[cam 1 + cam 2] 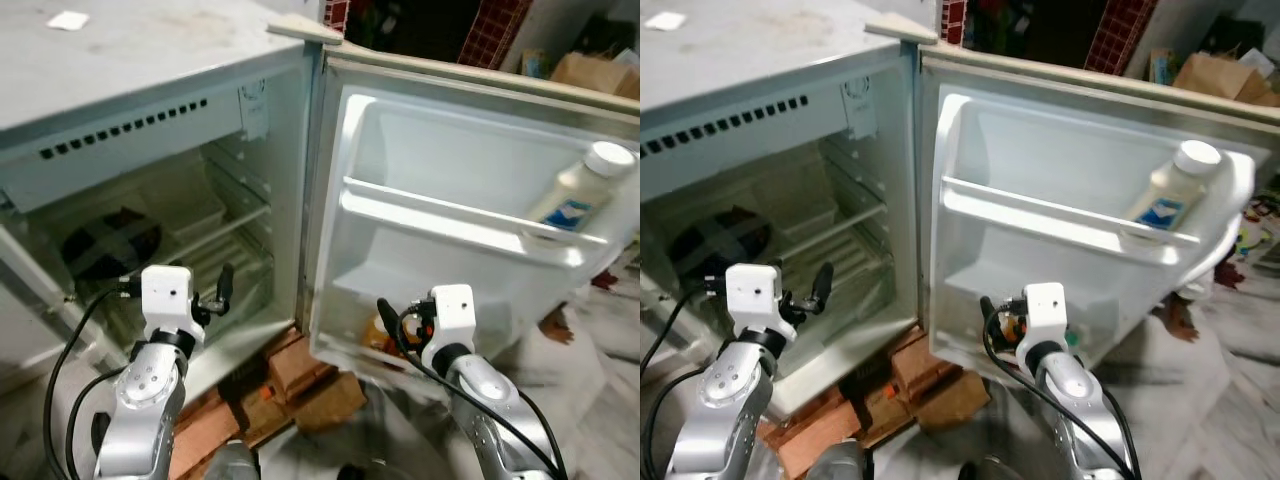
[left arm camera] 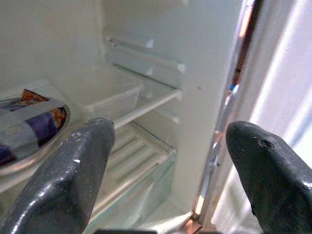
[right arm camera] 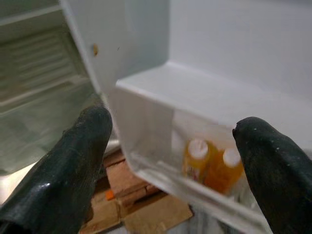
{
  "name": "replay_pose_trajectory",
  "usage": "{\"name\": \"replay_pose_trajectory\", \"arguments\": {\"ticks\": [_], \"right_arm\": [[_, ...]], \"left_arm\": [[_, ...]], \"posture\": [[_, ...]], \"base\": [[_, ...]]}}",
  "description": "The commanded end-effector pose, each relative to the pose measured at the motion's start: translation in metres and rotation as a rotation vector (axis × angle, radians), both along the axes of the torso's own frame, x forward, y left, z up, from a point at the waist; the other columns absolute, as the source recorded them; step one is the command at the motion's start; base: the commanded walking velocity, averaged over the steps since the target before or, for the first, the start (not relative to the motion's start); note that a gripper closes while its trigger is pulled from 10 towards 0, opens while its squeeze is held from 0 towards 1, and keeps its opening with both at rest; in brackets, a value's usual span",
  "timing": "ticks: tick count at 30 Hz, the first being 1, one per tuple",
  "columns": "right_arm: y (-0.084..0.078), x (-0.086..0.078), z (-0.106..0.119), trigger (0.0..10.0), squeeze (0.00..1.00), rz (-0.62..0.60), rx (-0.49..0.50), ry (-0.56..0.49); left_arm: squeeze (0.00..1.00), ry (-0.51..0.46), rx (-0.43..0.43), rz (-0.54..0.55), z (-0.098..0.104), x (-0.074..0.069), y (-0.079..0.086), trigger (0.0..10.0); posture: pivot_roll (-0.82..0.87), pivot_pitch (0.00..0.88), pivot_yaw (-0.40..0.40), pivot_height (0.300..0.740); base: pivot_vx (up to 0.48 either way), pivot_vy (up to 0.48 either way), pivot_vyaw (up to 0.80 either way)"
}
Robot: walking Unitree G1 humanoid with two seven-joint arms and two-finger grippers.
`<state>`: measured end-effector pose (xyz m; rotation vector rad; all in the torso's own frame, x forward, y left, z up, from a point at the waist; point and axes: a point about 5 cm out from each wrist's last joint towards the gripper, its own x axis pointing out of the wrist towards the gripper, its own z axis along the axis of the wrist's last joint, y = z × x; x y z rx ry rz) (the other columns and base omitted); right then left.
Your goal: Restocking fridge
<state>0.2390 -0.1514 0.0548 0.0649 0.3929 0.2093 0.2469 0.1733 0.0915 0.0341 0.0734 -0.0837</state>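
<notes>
A small white fridge point(image 1: 150, 90) stands open, its door point(image 1: 440, 150) swung out to the right. A white bottle point(image 1: 585, 190) with a blue label leans in the upper door shelf. Two orange bottles point(image 3: 212, 163) stand in the lower door shelf. My left gripper point(image 1: 215, 295) is open at the mouth of the fridge cabinet, level with the wire shelf point(image 2: 146, 105), holding nothing. My right gripper point(image 3: 173, 122) hangs open in front of the lower door shelf, short of the orange bottles. A taped-over bowl point(image 2: 29, 126) and a clear plastic box point(image 2: 112, 95) sit inside the cabinet.
The fridge rests on bricks and cardboard point(image 1: 300, 375) on the floor. A slip of paper point(image 1: 68, 19) lies on the fridge top. Cardboard boxes point(image 1: 590, 70) are stacked behind the door at the back right. Marble floor point(image 1: 1230, 340) spreads to the right.
</notes>
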Motion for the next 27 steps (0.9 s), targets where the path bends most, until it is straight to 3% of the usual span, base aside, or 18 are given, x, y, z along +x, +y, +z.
{"name": "replay_pose_trajectory", "arguments": {"ticks": [1, 10, 18, 27], "right_arm": [[-0.001, 0.004, 0.006, 10.0, 0.00, 0.008, -0.009, -0.025], [0.003, 0.010, 0.012, 10.0, 0.00, 0.040, 0.009, -0.068], [0.002, 0.017, 0.015, 10.0, 0.00, 0.056, -0.035, -0.090], [0.004, 0.017, 0.016, 10.0, 0.00, 0.055, -0.019, -0.106]], "left_arm": [[0.00, 0.000, 0.000, -0.008, 0.000, 0.000, -0.002, 10.0], [0.00, -0.001, 0.001, -0.018, 0.000, 0.002, -0.003, 10.0], [0.00, -0.011, 0.008, -0.019, 0.000, 0.005, -0.005, 10.0], [0.00, -0.015, 0.018, -0.052, 0.000, 0.006, -0.010, 10.0]], "posture": [[0.09, 0.000, -0.050, 0.740], [0.09, 0.000, -0.047, 0.740], [0.09, 0.000, -0.050, 0.740], [0.08, 0.000, -0.053, 0.740]], "base": [[-0.296, 0.000, 0.00], [-0.295, 0.000, 0.00], [0.000, 0.000, 0.00], [0.000, -0.065, 0.00]]}}
